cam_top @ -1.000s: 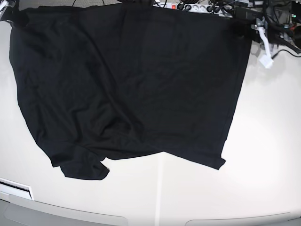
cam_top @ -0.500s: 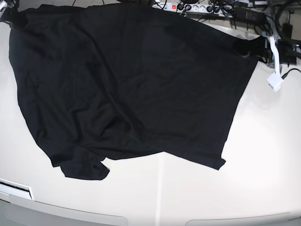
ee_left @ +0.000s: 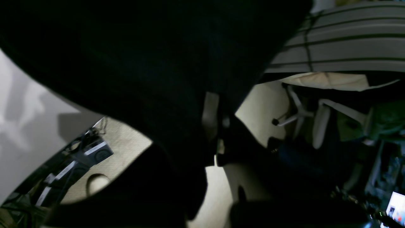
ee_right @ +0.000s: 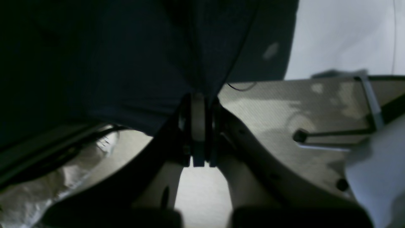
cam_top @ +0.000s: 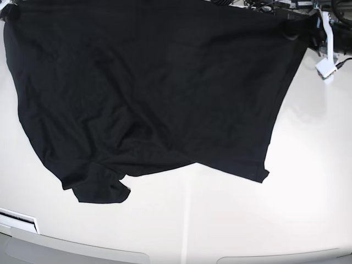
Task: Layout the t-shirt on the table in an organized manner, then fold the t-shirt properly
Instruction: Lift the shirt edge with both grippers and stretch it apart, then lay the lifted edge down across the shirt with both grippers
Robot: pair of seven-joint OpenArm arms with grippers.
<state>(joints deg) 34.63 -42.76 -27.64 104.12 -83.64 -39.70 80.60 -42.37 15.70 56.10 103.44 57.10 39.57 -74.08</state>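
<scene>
The black t-shirt (cam_top: 148,93) hangs stretched by its two far corners, its lower part lying on the off-white table (cam_top: 247,220). One sleeve is bunched at the near left (cam_top: 102,190). At the back right, my left gripper (cam_top: 301,26) pinches one corner. In the left wrist view its fingertips (ee_left: 218,104) are shut, with dark t-shirt cloth (ee_left: 142,63) draped over them. My right gripper (ee_right: 198,95) is shut on a fold of the t-shirt (ee_right: 110,63). In the base view it is lost at the top left edge.
A white camera mount is fixed to the left arm at the back right. Dark cables (cam_top: 275,4) lie along the table's far edge. The table's curved front edge (cam_top: 77,250) runs along the bottom. An office chair base (ee_left: 297,114) stands on the floor.
Both far corners have gone back, the left gripper's also up, so the shirt now hides the power strip. The left gripper moved up and to the right, and the near hem slid slightly away.
</scene>
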